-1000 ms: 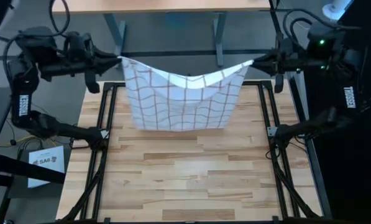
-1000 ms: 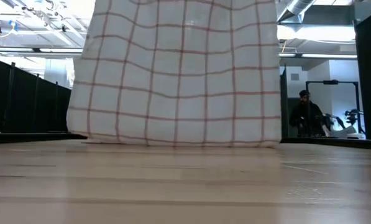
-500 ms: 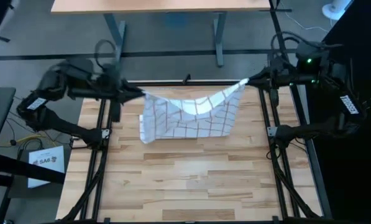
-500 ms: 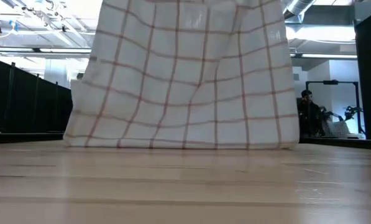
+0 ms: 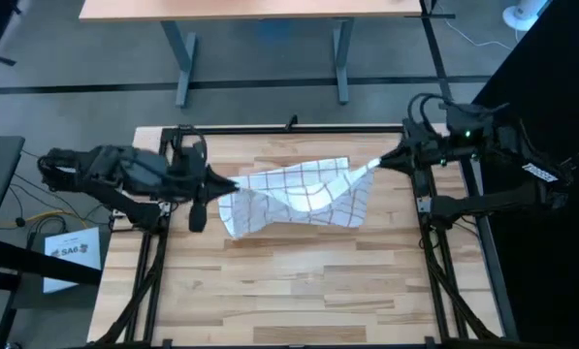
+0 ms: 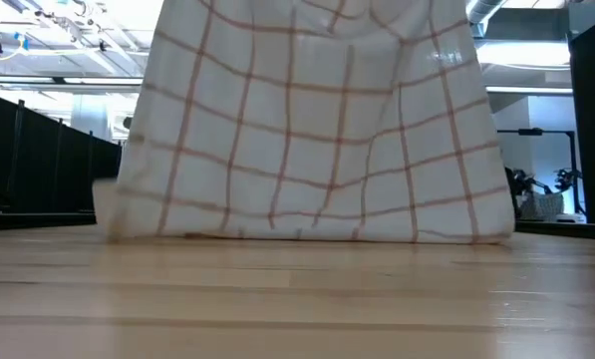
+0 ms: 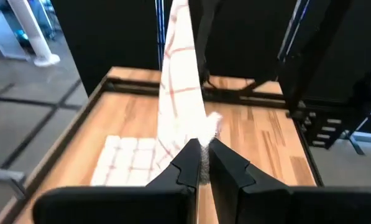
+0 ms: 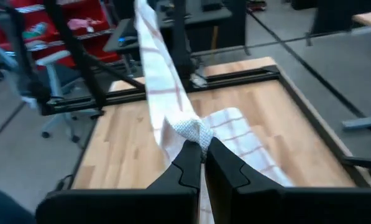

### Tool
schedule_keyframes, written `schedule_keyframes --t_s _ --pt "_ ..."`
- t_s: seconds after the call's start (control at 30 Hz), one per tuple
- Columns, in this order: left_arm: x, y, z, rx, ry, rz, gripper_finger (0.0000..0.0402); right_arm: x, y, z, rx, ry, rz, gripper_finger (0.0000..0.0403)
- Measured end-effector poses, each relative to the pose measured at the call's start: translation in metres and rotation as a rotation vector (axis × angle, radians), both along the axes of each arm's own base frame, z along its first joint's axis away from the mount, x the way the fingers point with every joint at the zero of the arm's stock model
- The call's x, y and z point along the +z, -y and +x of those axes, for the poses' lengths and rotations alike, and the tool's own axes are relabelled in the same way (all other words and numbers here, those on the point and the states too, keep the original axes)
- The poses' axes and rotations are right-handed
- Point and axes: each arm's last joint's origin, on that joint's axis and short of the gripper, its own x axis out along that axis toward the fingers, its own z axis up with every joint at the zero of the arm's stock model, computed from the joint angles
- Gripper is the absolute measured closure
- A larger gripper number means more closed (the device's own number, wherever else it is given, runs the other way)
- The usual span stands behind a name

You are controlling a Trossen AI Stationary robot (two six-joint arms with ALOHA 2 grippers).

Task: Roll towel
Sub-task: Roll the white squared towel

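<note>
The towel (image 5: 299,199), white with a thin reddish-brown grid, hangs stretched between my two grippers over the far half of the table. Its lower edge (image 6: 307,236) rests on the wooden top. My left gripper (image 5: 218,183) is shut on the towel's left top corner, and my right gripper (image 5: 384,161) is shut on the right top corner. Between them the top edge (image 5: 313,184) sags. In the low view the towel (image 6: 307,130) fills the upper picture and both grippers are above the view. My left gripper pinches the towel's left top corner (image 7: 201,146) between its two fingers, coming level from the table's left side. The cloth runs away from the fingertips, its lower part on the table. My right gripper pinches the right top corner (image 8: 194,134) between its two fingers, bunched there, coming level from the table's right. The cloth runs off toward the other arm and sags.
A black metal frame (image 5: 163,242) runs along the table's left, right and far sides. A second table (image 5: 260,10) stands beyond the far edge. The near half of the wooden top (image 5: 289,291) lies bare.
Both grippers have come down and toward the table's near edge, still shut on the towel's top corners, the left one also swinging in toward the table's middle. The towel has sunk with them; more of its lower part now lies on the table, and it hangs less tall.
</note>
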Motion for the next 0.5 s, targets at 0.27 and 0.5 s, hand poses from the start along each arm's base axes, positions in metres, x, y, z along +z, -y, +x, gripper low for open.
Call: schedule_keyframes --t_s 0.27,0.5 --pt "-0.043 0.036 0.013 -0.046 0.033 -0.107 0.0393 -0.038 -0.028 0.021 0.081 -0.053 0.059 0.0403" --pt "-0.074 0.073 0.003 -0.028 0.035 -0.184 0.0393 -0.061 -0.067 0.035 0.052 -0.065 0.057 0.0403"
